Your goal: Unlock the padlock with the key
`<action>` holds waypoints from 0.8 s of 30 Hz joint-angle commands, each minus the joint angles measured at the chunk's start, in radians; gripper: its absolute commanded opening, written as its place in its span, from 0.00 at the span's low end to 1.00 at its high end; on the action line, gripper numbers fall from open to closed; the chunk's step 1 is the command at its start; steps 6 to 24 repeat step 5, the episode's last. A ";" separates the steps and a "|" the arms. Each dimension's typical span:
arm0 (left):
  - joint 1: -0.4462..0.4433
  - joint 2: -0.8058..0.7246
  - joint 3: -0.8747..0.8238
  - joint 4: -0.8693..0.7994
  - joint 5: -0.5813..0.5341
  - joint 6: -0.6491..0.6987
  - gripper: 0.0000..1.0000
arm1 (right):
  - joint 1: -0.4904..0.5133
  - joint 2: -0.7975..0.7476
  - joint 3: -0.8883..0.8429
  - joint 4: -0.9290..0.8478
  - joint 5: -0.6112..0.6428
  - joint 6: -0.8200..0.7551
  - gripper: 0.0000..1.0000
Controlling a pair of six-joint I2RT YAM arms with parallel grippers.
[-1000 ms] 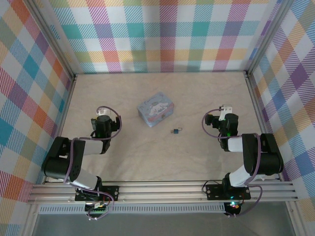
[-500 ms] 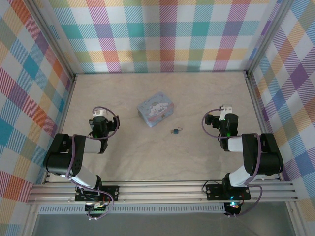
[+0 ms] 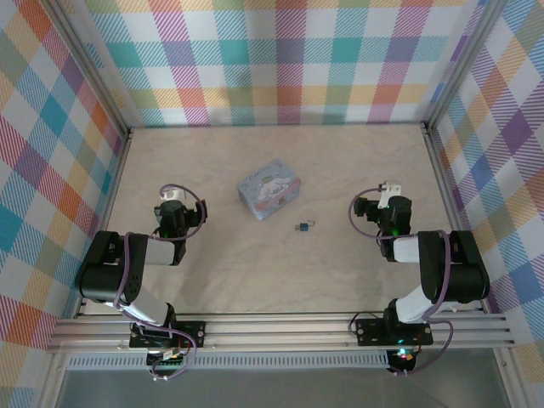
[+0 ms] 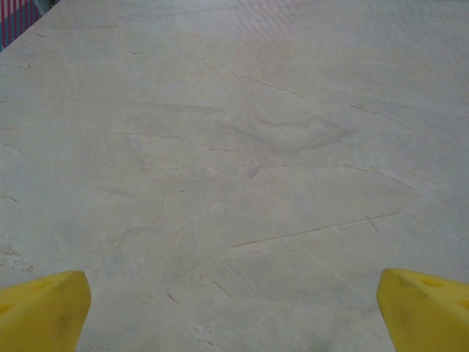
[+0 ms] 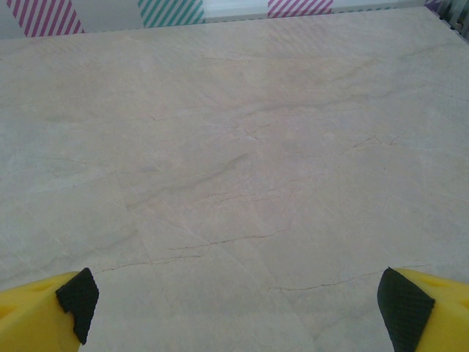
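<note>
The padlock (image 3: 303,226), tiny with a blue body and a thin silvery shackle, lies on the pale table between the two arms, a little right of the middle. The key is hidden or too small to tell apart. My left gripper (image 3: 172,197) hovers at the left, well away from the padlock. In the left wrist view its yellow fingertips (image 4: 44,308) stand wide apart over bare tabletop, so the left gripper (image 4: 234,312) is open. My right gripper (image 3: 388,190) sits to the padlock's right. The right gripper (image 5: 234,308) is open too, with nothing between its pads (image 5: 401,312).
A pale blue rectangular tin (image 3: 270,189) with a cartoon picture lies tilted just up and left of the padlock. Checked walls (image 3: 280,59) and metal rails (image 3: 280,327) enclose the table (image 3: 255,272) on all sides.
The left arm's wrist has shifted slightly to the left. The right arm, padlock and tin have not moved.
</note>
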 commanded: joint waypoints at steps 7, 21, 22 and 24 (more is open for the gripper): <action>0.006 0.002 0.019 0.020 0.010 -0.015 1.00 | -0.002 -0.004 0.023 0.005 -0.024 0.009 1.00; 0.006 0.002 0.019 0.020 0.010 -0.015 1.00 | -0.002 -0.004 0.023 0.005 -0.024 0.009 1.00; 0.006 0.002 0.019 0.020 0.010 -0.015 1.00 | -0.002 -0.004 0.023 0.005 -0.024 0.009 1.00; 0.006 0.002 0.019 0.020 0.010 -0.015 1.00 | -0.002 -0.004 0.023 0.005 -0.024 0.009 1.00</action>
